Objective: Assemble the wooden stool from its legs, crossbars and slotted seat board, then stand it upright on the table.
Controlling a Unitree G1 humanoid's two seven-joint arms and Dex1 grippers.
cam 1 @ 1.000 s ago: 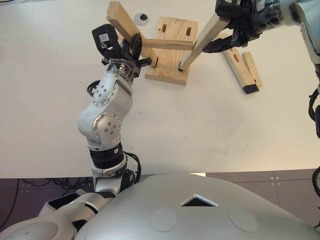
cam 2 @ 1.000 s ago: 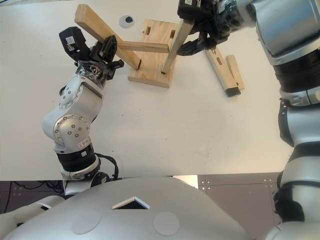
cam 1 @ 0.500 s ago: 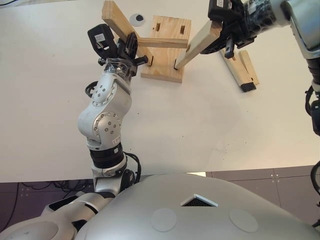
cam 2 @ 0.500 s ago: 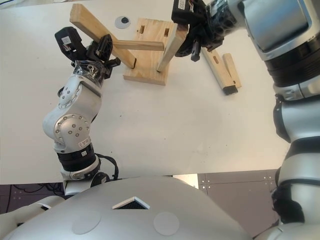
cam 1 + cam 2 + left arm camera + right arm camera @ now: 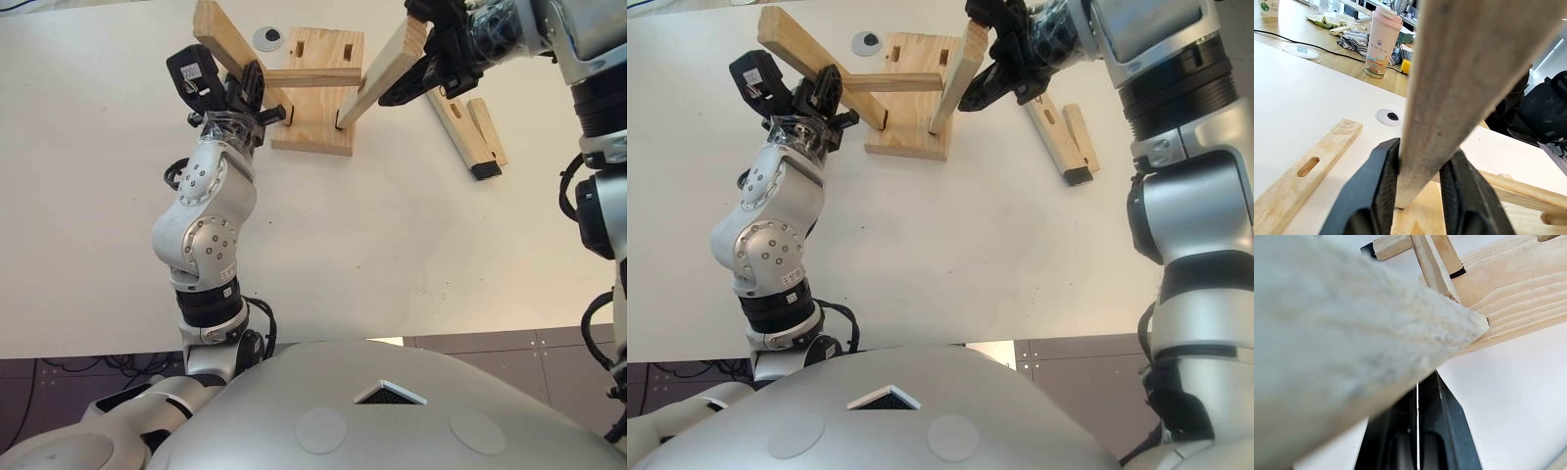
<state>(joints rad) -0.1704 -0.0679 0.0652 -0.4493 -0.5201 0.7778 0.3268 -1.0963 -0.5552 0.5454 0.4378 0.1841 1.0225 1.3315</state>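
We work at a plain white worktop (image 5: 108, 206) with a round grey cable port (image 5: 267, 37) set into it. Below its near edge lies a dark tiled floor (image 5: 509, 351) with loose black cables (image 5: 103, 360). Beyond stands a wooden desk (image 5: 1327, 38) carrying a pink tumbler (image 5: 1382, 41), with a black office chair (image 5: 1547, 115) nearby.
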